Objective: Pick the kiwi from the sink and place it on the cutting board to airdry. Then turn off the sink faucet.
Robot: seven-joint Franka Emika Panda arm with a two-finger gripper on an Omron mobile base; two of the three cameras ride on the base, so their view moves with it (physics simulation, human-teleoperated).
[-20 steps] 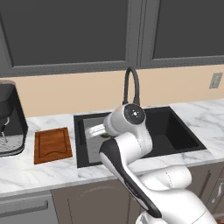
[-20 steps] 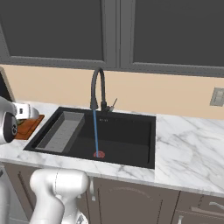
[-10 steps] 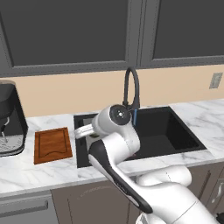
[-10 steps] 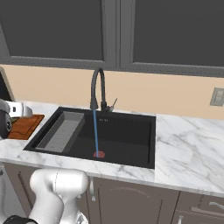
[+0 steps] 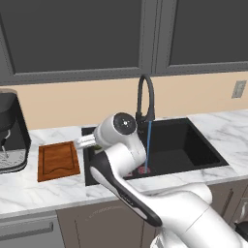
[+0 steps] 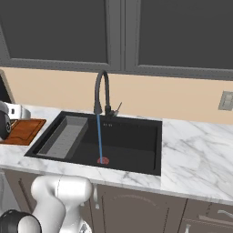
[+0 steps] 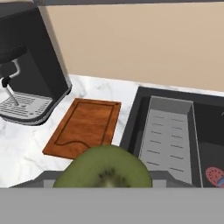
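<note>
Kiwi held by the end effector above the desk, between sink and board.

In the hand view the kiwi (image 7: pixel 104 168) sits at the bottom edge, close to the camera, and the end effector (image 7: pixel 104 175) is clenched on it; the grey fingers themselves are seen on either side of the fruit. Beyond the kiwi lies the board (image 7: pixel 85 127) on the marble desk (image 7: pixel 26 144), flat and bare, just beside the left rim of the sink (image 7: pixel 131 118). The grey rack (image 7: pixel 168 135) lies in the left part of the sink, and the red drain (image 7: pixel 214 175) is seen at the right. A black coffee machine (image 7: pixel 30 61) stands on the desk left of the board. In the right base view the faucet (image 6: pixel 101 93) gives a thin blue stream of water (image 6: pixel 99 136) that falls on the drain.
</note>
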